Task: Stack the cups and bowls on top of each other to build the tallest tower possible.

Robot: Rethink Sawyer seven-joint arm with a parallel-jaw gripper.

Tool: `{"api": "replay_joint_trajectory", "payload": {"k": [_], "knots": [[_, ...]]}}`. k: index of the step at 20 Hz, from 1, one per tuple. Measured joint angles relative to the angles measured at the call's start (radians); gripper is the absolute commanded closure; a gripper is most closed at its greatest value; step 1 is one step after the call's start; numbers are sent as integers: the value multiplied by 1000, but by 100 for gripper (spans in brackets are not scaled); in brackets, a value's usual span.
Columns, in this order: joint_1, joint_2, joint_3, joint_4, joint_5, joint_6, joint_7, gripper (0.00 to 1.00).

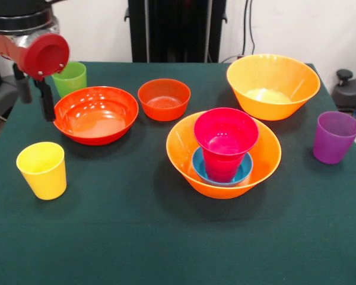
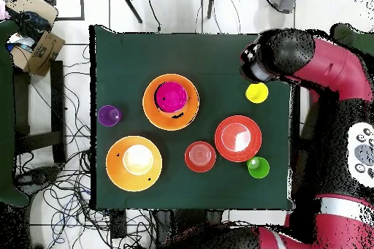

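Observation:
The tower stands right of centre: a large orange bowl [image 1: 267,155] holds a small blue bowl [image 1: 244,169], a crimson-pink cup [image 1: 222,166] in that, and a magenta bowl [image 1: 225,133] on the cup; overhead the magenta bowl [image 2: 171,97] tops it. My gripper [image 1: 35,107] hangs open and empty at the table's left, high above the table near the yellow cup. The yellow cup [image 1: 42,169] stands near left and the purple cup [image 1: 335,136] at the right. The small red-orange bowl [image 1: 164,98] and the second large orange bowl [image 1: 273,86] stand at the back.
Overhead, the arm's head [image 2: 281,52] covers the gripper, next to the yellow cup [image 2: 256,93]. The green table [image 1: 166,237] ends close to the purple cup. Cables and boxes lie on the floor around the table.

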Motion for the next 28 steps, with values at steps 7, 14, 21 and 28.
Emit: {"api": "replay_joint_trajectory", "payload": {"k": [7,14,21,28], "knots": [[75,4,-55,6,41,-43,70,0],[123,9,-94,6,55,-56,100,0],[145,17,-116,6,55,-95,100,0],[146,34,-140,7,55,-137,100,0]]}}
